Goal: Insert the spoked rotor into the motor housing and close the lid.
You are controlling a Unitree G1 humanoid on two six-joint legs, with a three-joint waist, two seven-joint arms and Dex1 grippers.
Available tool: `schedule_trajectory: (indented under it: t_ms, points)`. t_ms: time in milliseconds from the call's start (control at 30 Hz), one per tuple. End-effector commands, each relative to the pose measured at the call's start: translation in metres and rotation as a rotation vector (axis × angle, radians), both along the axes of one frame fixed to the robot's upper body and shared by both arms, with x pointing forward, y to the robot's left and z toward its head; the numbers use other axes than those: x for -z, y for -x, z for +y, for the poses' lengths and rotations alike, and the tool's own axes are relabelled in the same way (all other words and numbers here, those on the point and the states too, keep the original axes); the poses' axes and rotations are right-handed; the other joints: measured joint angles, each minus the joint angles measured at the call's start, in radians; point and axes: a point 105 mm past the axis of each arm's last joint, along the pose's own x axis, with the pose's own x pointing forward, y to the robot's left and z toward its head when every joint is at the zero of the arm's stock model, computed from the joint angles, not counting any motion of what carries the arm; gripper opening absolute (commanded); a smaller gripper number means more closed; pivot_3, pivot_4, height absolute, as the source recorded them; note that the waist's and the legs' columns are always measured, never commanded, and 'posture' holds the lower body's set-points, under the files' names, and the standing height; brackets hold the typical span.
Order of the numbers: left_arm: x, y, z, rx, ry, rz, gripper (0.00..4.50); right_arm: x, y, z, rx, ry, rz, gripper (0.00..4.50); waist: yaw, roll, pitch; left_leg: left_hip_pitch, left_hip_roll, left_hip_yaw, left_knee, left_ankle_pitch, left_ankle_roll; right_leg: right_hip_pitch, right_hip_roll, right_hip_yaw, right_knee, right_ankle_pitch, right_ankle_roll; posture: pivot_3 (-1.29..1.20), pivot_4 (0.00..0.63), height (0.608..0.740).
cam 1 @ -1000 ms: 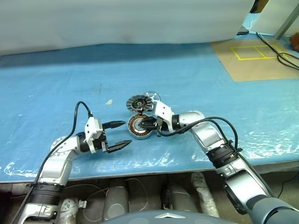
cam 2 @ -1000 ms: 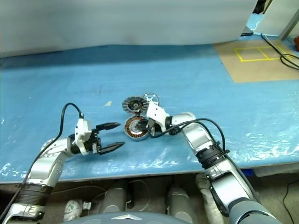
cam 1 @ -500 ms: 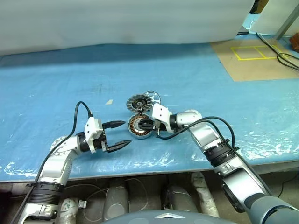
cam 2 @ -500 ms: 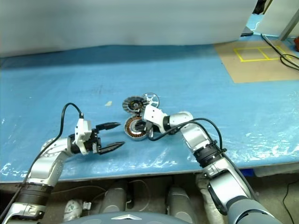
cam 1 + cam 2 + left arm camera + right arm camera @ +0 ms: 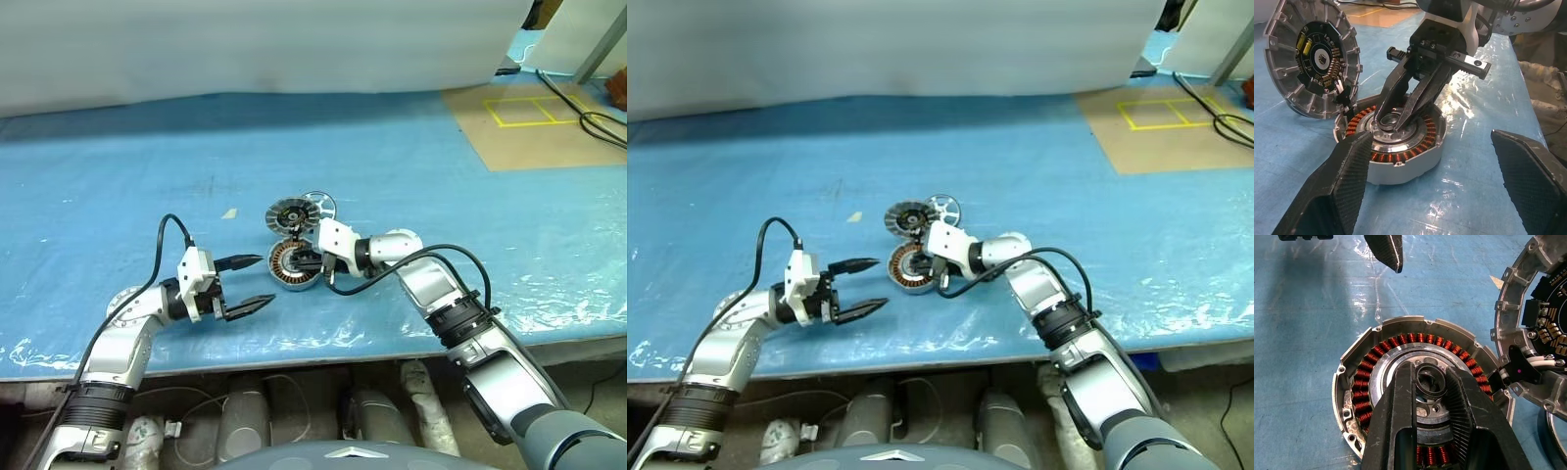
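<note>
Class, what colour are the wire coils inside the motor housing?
Copper-orange coils in the motor housing; the right wrist view shows them best.

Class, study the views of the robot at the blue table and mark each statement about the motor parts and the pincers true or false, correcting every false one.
1. The right pincer has its fingers closed round the ring at the centre of the motor housing. True.
2. The left pincer is holding the lid. False: it hangs open and empty, apart from the parts.
3. The lid lies flat on top of the housing. False: it stands tilted, leaning beside the housing.
4. The spoked rotor lies on the table beyond the lid. True.
5. The housing's copper coils are exposed. True.
</note>
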Motion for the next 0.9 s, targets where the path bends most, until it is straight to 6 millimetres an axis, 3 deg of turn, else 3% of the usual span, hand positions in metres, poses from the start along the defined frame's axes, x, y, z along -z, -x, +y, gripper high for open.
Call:
schedule_trajectory:
  t_ms: [33,167,367,833,900]
  points:
    - [-0.007,-0.001,-0.003,0.013,0.001,-0.036,4.08,-0.004,-0.002,-0.001,0.0,0.005,-0.025,0.52,0.0,0.0,0.0,0.0,0.0,0.0,0.0,0.0,0.0,0.0,0.0,0.0,0.0,0.0,0.0,0.0,0.15,0.74]
    - [-0.006,-0.001,-0.002,0.012,-0.001,-0.035,4.08,-0.003,-0.002,0.0,-0.001,0.004,-0.026,0.52,0.0,0.0,0.0,0.0,0.0,0.0,0.0,0.0,0.0,0.0,0.0,0.001,0.001,0.0,0.0,0.0,0.15,0.74]
    - [-0.005,-0.001,-0.002,0.009,0.002,-0.033,4.08,-0.003,-0.001,-0.002,0.008,0.001,-0.019,2.39,0.0,0.0,0.0,0.0,0.0,0.0,0.0,0.0,0.0,0.0,0.0,0.001,0.0,0.0,0.0,0.0,0.15,0.74]
    - [0.003,-0.002,0.004,-0.002,-0.006,-0.019,4.08,-0.034,0.0,0.003,0.013,-0.142,0.065,2.39,0.001,0.0,0.0,-0.001,0.0,0.0,0.0,-0.002,0.003,-0.002,0.0,0.001,0.001,0.0,0.0,0.0,0.15,0.74]
    - [0.003,-0.002,0.004,-0.002,-0.007,-0.019,4.08,-0.037,0.002,0.004,0.005,-0.167,0.074,2.02,0.001,0.0,0.0,-0.001,0.0,0.0,0.0,-0.002,0.003,-0.002,0.0,0.001,0.001,0.0,0.0,0.0,0.15,0.74]
